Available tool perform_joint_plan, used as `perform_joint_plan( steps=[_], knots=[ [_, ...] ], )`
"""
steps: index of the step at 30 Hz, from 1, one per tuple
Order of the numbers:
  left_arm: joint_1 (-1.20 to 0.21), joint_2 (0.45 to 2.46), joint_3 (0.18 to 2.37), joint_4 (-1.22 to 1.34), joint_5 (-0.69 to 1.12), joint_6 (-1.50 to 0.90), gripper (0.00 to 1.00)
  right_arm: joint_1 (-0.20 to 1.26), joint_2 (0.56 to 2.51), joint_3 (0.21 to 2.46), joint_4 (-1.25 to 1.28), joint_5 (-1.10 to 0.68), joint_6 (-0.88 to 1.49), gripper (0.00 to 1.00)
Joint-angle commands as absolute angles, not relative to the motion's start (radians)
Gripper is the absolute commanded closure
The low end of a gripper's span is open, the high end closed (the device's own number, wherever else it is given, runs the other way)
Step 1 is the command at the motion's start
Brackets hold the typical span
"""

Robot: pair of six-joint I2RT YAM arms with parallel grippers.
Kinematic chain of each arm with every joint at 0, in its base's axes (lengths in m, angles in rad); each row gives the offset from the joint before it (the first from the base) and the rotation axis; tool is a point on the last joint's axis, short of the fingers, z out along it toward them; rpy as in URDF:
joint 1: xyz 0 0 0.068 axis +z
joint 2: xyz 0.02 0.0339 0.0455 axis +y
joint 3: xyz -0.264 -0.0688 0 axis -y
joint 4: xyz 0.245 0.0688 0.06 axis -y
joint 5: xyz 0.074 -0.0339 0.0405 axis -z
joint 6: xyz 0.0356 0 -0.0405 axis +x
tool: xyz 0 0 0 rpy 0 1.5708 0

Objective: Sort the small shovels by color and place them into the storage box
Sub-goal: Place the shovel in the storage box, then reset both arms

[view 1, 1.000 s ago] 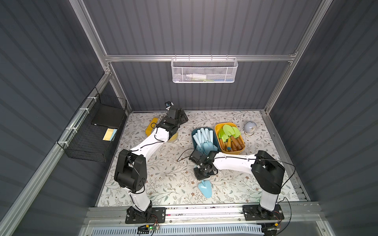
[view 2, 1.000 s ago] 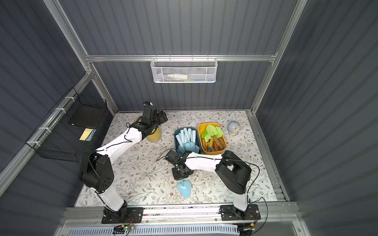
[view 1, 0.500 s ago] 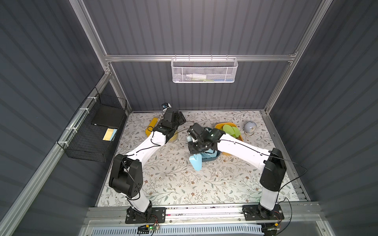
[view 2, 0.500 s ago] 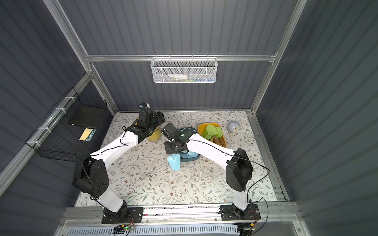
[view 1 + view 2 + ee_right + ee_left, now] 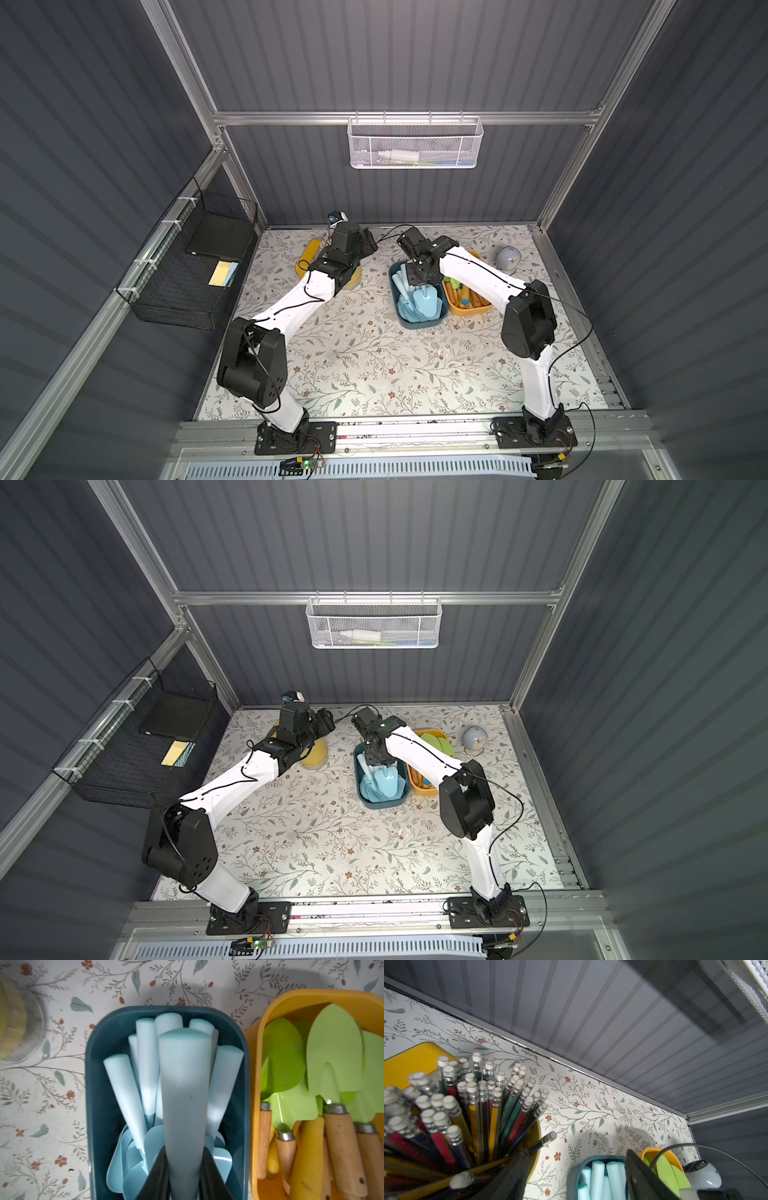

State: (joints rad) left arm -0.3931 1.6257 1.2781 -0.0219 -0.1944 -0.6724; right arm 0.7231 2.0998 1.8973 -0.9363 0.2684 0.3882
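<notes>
1. Now, the right gripper (image 5: 184, 1167) is clamped on a pale-blue shovel (image 5: 185, 1084), pinching the narrow end of its handle, right over the dark teal box (image 5: 89, 1088).
2. Good line-up: the handle runs along the box's length, the same way as the others, so it should drop in flat and not bridge the rim.
3. In a top view, the blade (image 5: 426, 303) sits over the heap of blue blades at the near end. From here I can't say whether it is touching them or just above.
4. The sorting logic is plain: blue goes in the teal box, and the lime-bladed green shovels (image 5: 334, 1053) go in the orange box (image 5: 255, 1105) just beside it. That makes two boxes, one per colour.
5. Blue count, wrist view: six clear handle ends lying in the box, perhaps a seventh showing as a sliver behind, plus the one held.
6. Green count: roughly seven handles, four wooden and three yellow. The blades overlap too much for a firmer tally.
7. Over by the pencils (image 5: 477, 1095), the left gripper (image 5: 577, 1153) hovers with its jaws spread wide and nothing between them, well out of the drop zone.
8. No shovel shows loose on the floral mat (image 5: 374, 365), so this looks like the last one. What's left is to lower it and let go.
</notes>
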Motion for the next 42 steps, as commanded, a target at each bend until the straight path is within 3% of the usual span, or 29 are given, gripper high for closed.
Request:
perform_joint_plan(
  steps=[1, 9, 15, 18, 28, 33, 37, 38, 39, 40, 42],
  knots=[
    [-0.388, 1.577, 1.253, -0.031, -0.183, -0.649, 0.25, 0.716, 2.086, 1.885, -0.965, 0.318, 0.357, 0.98],
    [-0.387, 1.575, 1.237, -0.033, -0.185, -0.651, 0.23, 0.699, 2.101, 1.835, -0.92, 0.312, 0.359, 0.93],
    [-0.388, 1.572, 1.247, -0.043, -0.199, -0.647, 0.06, 0.663, 2.061, 1.787, -0.858, 0.278, 0.382, 0.64],
    [-0.388, 1.564, 1.256, -0.047, -0.219, -0.643, 0.01, 0.636, 2.001, 1.73, -0.785, 0.22, 0.394, 0.56],
    [-0.388, 1.471, 1.235, -0.018, -0.309, -0.609, 0.01, 0.546, 1.667, 1.394, -0.478, 0.194, 0.478, 0.52],
    [-0.39, 1.362, 1.132, 0.108, -0.391, -0.571, 0.01, 0.499, 1.439, 1.137, -0.338, 0.334, 0.506, 0.45],
    [-0.39, 1.165, 0.922, 0.356, -0.382, -0.559, 0.01, 0.425, 1.263, 0.942, -0.255, 0.458, 0.506, 0.38],
    [-0.39, 1.11, 0.863, 0.425, -0.395, -0.555, 0.01, 0.399, 1.225, 0.898, -0.241, 0.482, 0.511, 0.33],
    [-0.39, 1.068, 0.812, 0.491, -0.402, -0.541, 0.0, 0.379, 1.186, 0.862, -0.227, 0.503, 0.512, 0.07],
    [-0.39, 1.025, 0.762, 0.553, -0.438, -0.524, 0.01, 0.361, 1.153, 0.828, -0.213, 0.527, 0.504, 0.01],
    [-0.39, 0.973, 0.69, 0.639, -0.502, -0.469, 0.0, 0.338, 1.112, 0.765, -0.164, 0.575, 0.478, 0.01]
  ],
)
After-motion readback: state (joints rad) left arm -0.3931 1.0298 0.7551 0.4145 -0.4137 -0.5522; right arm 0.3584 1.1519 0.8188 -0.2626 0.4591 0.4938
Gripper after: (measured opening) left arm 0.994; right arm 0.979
